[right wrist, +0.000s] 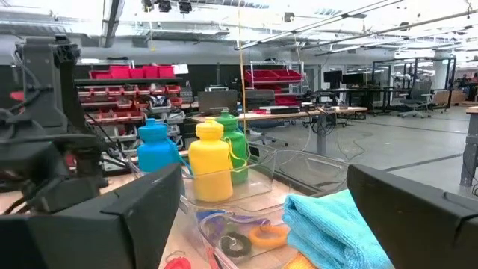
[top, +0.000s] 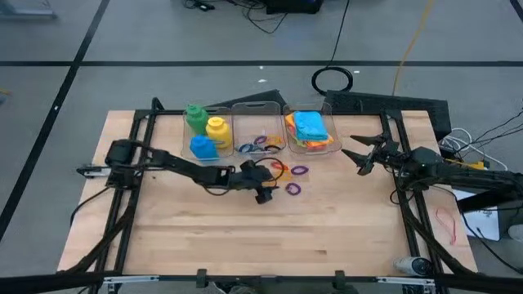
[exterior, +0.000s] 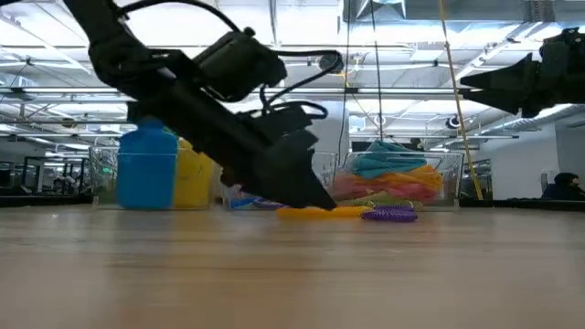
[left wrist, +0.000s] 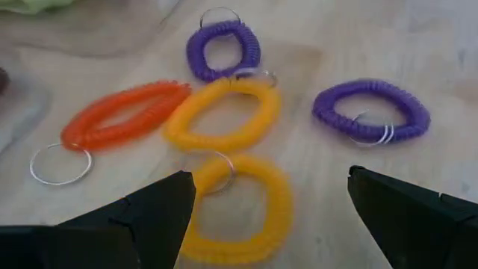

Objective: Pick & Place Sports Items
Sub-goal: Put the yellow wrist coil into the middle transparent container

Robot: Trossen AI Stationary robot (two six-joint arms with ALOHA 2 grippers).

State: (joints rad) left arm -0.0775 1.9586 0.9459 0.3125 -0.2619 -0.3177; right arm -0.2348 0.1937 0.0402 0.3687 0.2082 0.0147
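Yellow coil ring (left wrist: pixel 246 217) lies seemingly just under the open left gripper (left wrist: pixel 265 213)

Grey floor (top: pixel 163 33) with dark cables (top: pixel 333 79); shelves of red bins (right wrist: pixel 131 72) behind.

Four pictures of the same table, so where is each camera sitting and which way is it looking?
High view: above the table, looking straight down; both arms show, left gripper low among the rings, right gripper open, waiting at the right side.
Low view: at table height, looking level across into the room; the left arm comes down toward a yellow ring.
Left wrist view: on the left wrist, looking past its open fingers at the coil rings on the wood.
Right wrist view: on the right wrist, facing the bins.
Shared: the yellow bottle appears in three views.
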